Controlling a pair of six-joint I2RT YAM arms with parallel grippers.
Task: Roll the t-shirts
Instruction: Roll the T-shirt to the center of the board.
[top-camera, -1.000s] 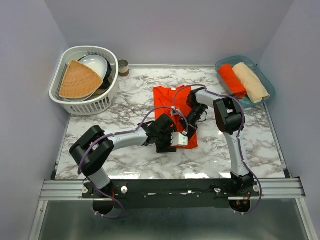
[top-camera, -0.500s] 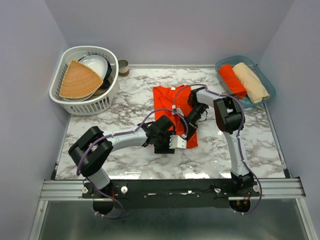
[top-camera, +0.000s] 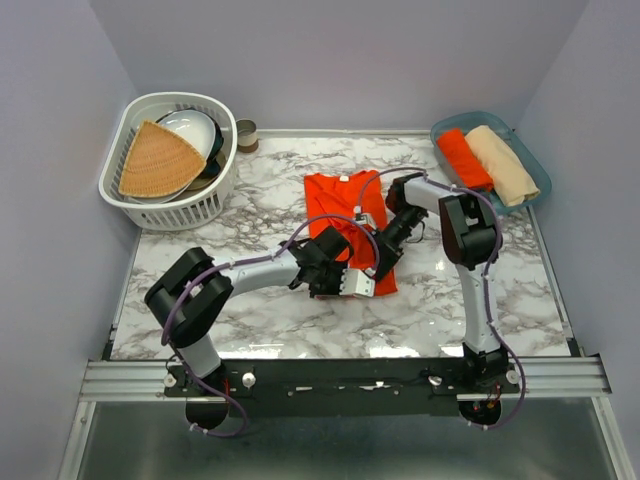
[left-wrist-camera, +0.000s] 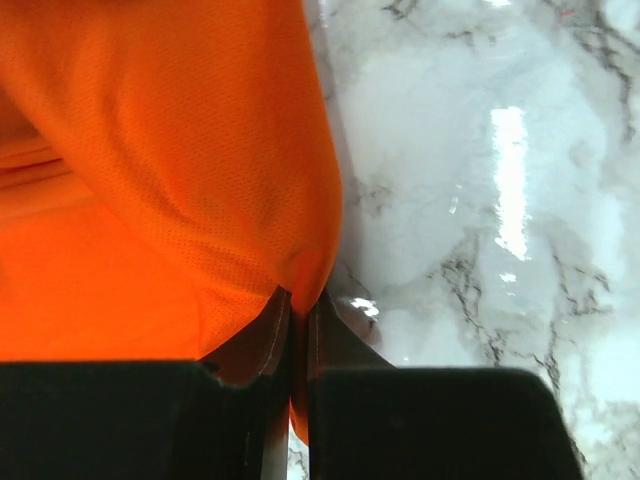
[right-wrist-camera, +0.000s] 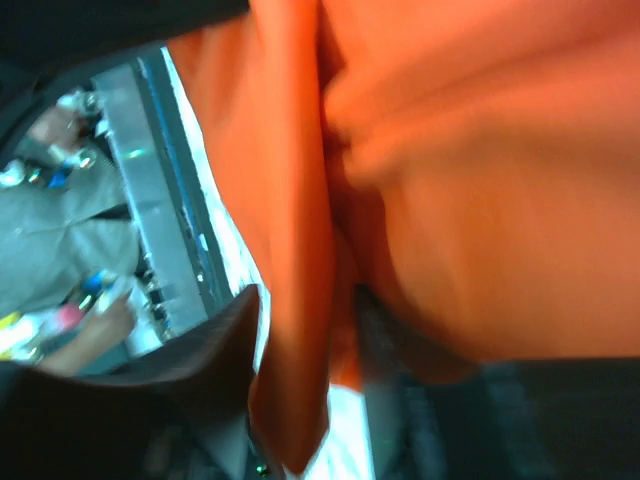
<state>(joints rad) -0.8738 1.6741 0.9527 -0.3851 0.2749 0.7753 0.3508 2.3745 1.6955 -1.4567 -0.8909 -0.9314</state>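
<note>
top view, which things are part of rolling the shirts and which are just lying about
Part of the job: orange t-shirt on the table, rolled orange shirt, beige roll, blue tray holding them.
Lying about: white basket, woven mat, bowl, small can.

Setting: robot lab – a closed test booth
Evidence: bare walls (top-camera: 60, 100) boxing a marble-print table (top-camera: 300, 320); metal rail (top-camera: 560, 375) – robot arms (top-camera: 250, 272) bolted on

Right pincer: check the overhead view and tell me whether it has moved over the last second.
Yes. The right pincer has shifted slightly rightward, toward the blue tray, still at the right edge of the t-shirt.
</note>
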